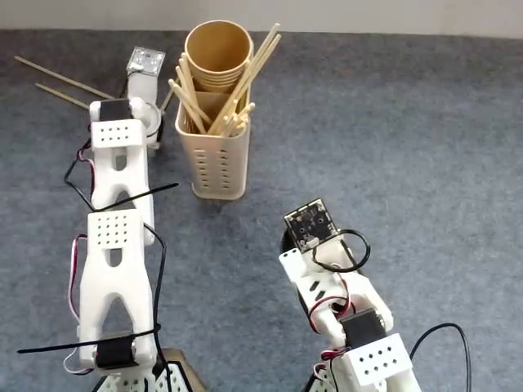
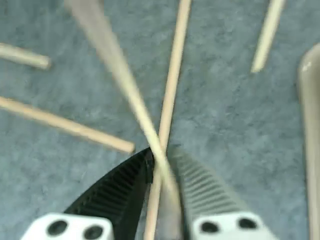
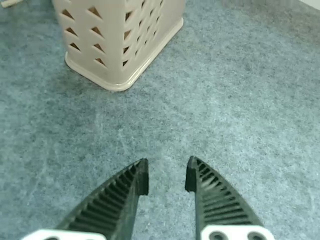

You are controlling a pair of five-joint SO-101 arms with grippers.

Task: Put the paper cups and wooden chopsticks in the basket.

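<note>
The left arm's fingers [image 2: 122, 182] are closed on a wooden chopstick [image 2: 171, 90], with a second chopstick [image 2: 107, 55] crossing it right at the tips. Its long axis runs straight out ahead of them. This looks like the pickup. Next it needs tipping upright over the basket [image 1: 214, 159] just beside, where the paper cups [image 1: 217, 51] stand. Two loose chopsticks [image 1: 57, 76] lie on the carpet. The right arm's fingers [image 3: 125, 195] hang parted and empty.

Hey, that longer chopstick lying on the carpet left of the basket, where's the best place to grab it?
Take the longer chopstick near its middle, coming straight down with the jaws set across it. It lies flat on the carpet, thin and straight, with bare carpet on both sides there, so a mid-shaft pinch should stay balanced.
</note>
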